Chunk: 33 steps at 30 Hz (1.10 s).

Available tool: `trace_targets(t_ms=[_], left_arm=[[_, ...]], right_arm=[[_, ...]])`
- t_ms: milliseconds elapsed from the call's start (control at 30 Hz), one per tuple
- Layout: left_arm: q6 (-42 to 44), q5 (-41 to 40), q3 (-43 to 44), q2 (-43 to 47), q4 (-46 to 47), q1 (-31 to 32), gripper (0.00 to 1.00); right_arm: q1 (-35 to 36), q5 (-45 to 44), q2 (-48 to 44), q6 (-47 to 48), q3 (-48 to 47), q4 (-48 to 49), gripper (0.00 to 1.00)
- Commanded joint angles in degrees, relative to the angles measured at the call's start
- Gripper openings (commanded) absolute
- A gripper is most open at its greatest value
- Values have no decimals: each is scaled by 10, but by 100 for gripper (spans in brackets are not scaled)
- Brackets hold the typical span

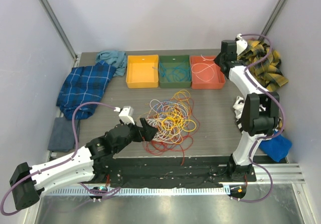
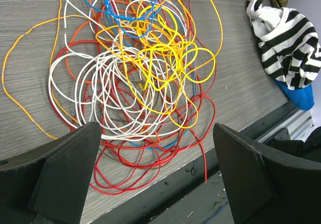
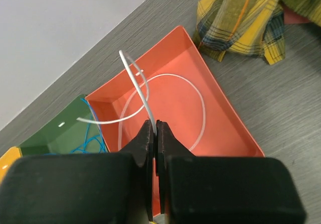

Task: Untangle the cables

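Light, springy cables [image 1: 170, 119] lie heaped mid-table, likely best taken by a loose outer loop; the left gripper [image 2: 156, 143] gapes empty beside them, while the right gripper [image 3: 154, 133] pinches a white cable [image 3: 138, 81] over the red tray [image 3: 228, 118].

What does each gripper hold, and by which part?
The right gripper pinches a white cable on one strand, above the red bin. The left gripper holds nothing.
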<state>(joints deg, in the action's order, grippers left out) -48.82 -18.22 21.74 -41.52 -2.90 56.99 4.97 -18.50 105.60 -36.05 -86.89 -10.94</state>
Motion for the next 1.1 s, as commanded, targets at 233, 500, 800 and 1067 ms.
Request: trace_targets(t_ms=[233,500,800,1067], left_arm=[[17,-37,20,14,-1,3,100],[23,-73,34,23,-26,2,100],[-28,-198,94,64,-190,2,100],[-110,-272,117,96,-325,2,100]], right_arm=[[14,12,76,32,-87,-18,63],[77,-42,-109,66,7,0,74],[291,10,-250,93,231,31,56],[408,47,-147,107,211,13,51]])
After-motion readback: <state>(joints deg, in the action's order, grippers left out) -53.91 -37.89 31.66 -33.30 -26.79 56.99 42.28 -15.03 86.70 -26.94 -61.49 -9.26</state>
